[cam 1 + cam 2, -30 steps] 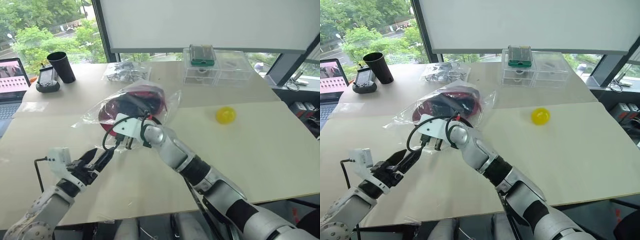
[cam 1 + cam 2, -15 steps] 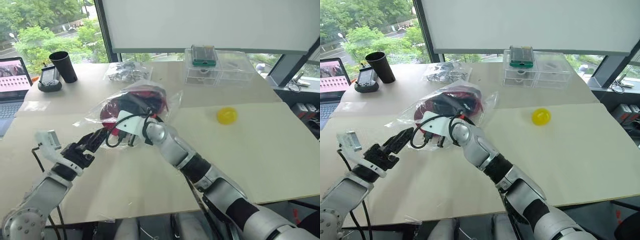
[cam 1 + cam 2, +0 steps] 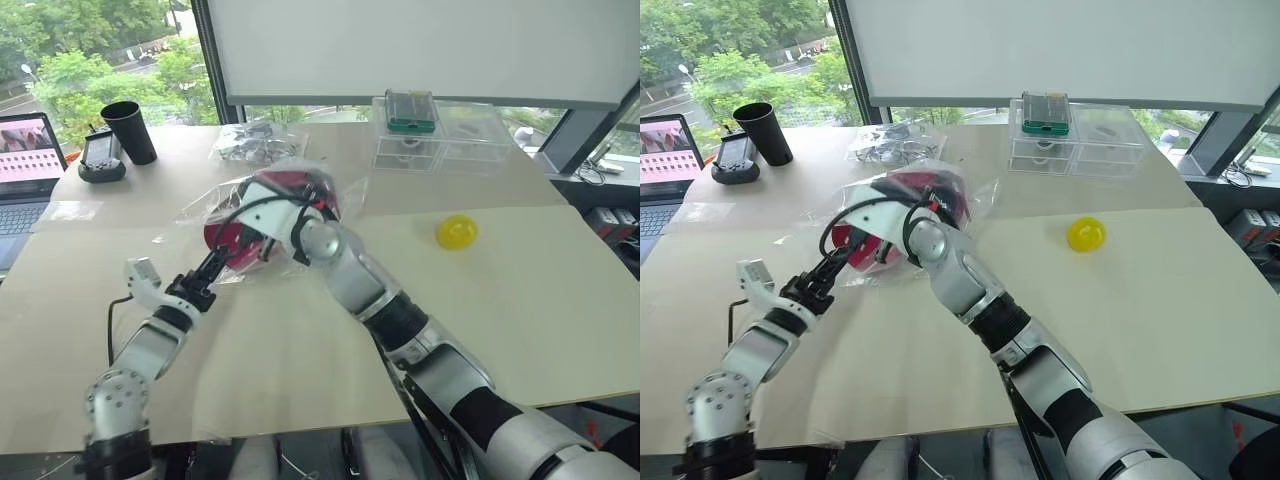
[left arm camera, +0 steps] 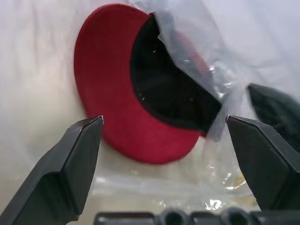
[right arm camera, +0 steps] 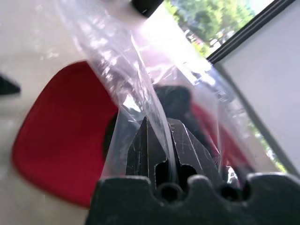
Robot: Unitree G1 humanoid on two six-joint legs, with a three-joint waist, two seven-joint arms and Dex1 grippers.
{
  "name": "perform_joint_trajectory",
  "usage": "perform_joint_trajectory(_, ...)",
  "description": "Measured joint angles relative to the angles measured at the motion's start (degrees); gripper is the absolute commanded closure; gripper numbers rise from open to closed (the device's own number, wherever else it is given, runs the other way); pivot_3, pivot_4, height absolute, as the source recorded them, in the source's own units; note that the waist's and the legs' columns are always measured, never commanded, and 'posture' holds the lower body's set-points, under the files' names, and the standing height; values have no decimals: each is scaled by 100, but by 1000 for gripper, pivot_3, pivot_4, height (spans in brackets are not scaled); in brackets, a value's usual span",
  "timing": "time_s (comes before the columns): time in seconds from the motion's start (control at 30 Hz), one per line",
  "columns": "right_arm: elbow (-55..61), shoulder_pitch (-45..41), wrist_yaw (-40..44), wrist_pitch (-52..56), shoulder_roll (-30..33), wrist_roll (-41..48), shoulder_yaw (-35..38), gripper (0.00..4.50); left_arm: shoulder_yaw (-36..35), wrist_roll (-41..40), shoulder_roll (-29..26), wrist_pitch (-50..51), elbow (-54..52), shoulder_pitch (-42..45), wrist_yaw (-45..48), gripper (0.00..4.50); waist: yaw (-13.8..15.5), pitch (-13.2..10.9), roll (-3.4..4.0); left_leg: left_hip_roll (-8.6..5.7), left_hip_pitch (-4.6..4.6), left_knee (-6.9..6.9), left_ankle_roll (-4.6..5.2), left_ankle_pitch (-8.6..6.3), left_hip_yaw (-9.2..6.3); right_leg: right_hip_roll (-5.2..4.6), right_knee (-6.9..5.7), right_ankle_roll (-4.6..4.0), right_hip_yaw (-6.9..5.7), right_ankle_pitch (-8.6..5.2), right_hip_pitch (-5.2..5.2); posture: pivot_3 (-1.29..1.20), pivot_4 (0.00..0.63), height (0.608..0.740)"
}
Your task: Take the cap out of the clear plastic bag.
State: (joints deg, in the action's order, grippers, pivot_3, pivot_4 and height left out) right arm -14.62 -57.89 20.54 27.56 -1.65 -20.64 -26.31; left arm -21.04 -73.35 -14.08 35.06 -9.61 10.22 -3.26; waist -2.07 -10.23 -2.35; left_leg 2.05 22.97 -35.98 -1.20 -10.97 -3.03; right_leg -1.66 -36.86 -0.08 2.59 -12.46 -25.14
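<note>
The cap (image 3: 232, 240) lies in the clear plastic bag (image 3: 345, 195) at the middle of the table, its red brim (image 4: 108, 93) toward my left arm and its dark crown behind. My right gripper (image 5: 157, 127) is shut on a fold of the bag's film (image 5: 122, 75) and holds it up above the cap's brim (image 5: 61, 136). My left gripper (image 4: 161, 119) is open and level, its two fingers spread to either side of the brim and close in front of it, apart from it. In the left eye view its fingertips (image 3: 214, 263) sit at the bag's near edge.
A yellow ball (image 3: 456, 232) lies to the right on the table (image 3: 520, 300). Rigid clear boxes (image 3: 435, 135) stand at the back, a small bag of grey bits (image 3: 250, 142) behind the cap. A black cup (image 3: 134, 132), a black device (image 3: 98, 160) and a laptop (image 3: 25, 150) are far left.
My left arm has reached forward and rolled, so its open gripper now stands at the cap's brim. My right gripper has risen, lifting the bag's film with it.
</note>
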Motion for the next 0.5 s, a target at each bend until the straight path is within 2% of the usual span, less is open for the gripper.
perform_joint_trajectory(0.23,163,-3,-90,-100,33,-12,44,4362,-7,351,574,-143,1067,789,-69,0,-14,1,-2,-2,0,-2,0,0,0,0,-2,0,1,3,1,0,150,740)
perform_joint_trajectory(0.37,172,-3,-129,-101,46,-37,53,4362,-91,354,662,-119,1138,916,-165,0,-23,1,-2,-1,2,-1,0,0,-1,-1,-2,-4,2,6,0,0,150,740)
perform_joint_trajectory(0.5,172,-3,-186,-101,58,-54,67,4362,-327,146,687,24,814,934,-1015,0,-37,0,-3,1,1,-1,0,0,-2,-1,-3,-2,3,6,0,0,150,740)
